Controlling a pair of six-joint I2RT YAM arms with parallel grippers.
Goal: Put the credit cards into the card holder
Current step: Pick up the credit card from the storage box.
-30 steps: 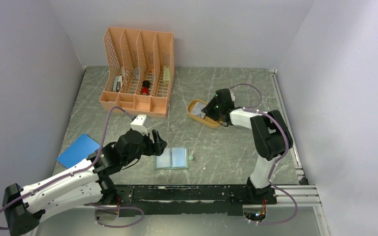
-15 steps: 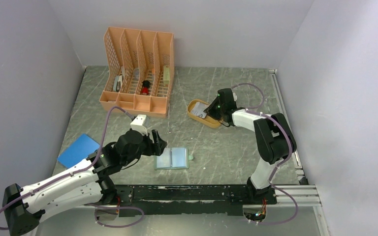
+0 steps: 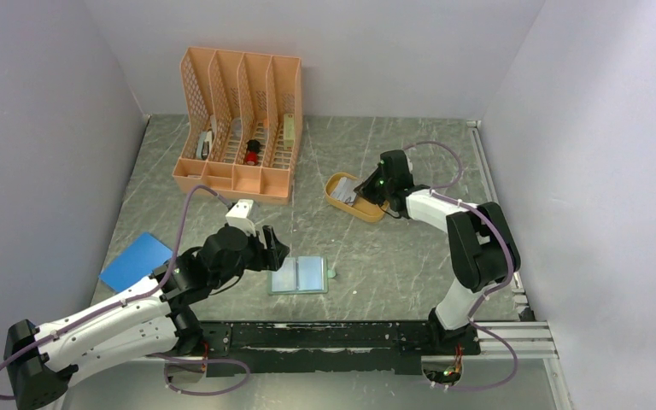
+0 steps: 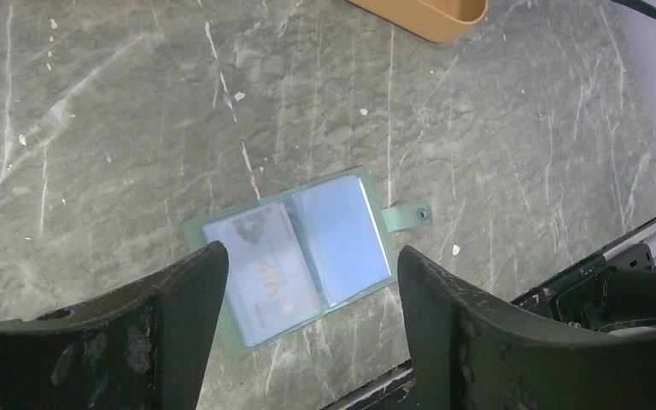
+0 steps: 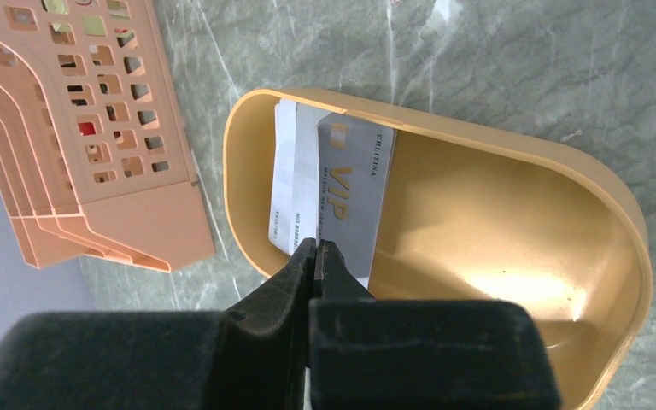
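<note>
The card holder [image 3: 299,275] lies open on the table, pale teal inside, with a VIP card in its left pocket [image 4: 260,260]. My left gripper [image 3: 275,248] hovers well above it, open and empty, its jaws either side of the holder in the left wrist view [image 4: 312,253]. Two credit cards, a grey VIP one [image 5: 354,196] over a white one [image 5: 290,188], lean in the left end of the orange oval tray [image 5: 564,158]. My right gripper [image 5: 316,246] is shut, its tips at the cards' near edge. In the top view it is over the tray [image 3: 335,181].
An orange mesh file organiser [image 3: 239,120] stands at the back left, close to the tray; it also shows in the right wrist view [image 5: 77,128]. A bright blue flat sheet [image 3: 137,260] lies at the left. A black rail [image 3: 342,335] runs along the near edge.
The right arm's elbow has shifted a little to the right while its gripper stays over the tray. The left arm and the card holder have not moved.
</note>
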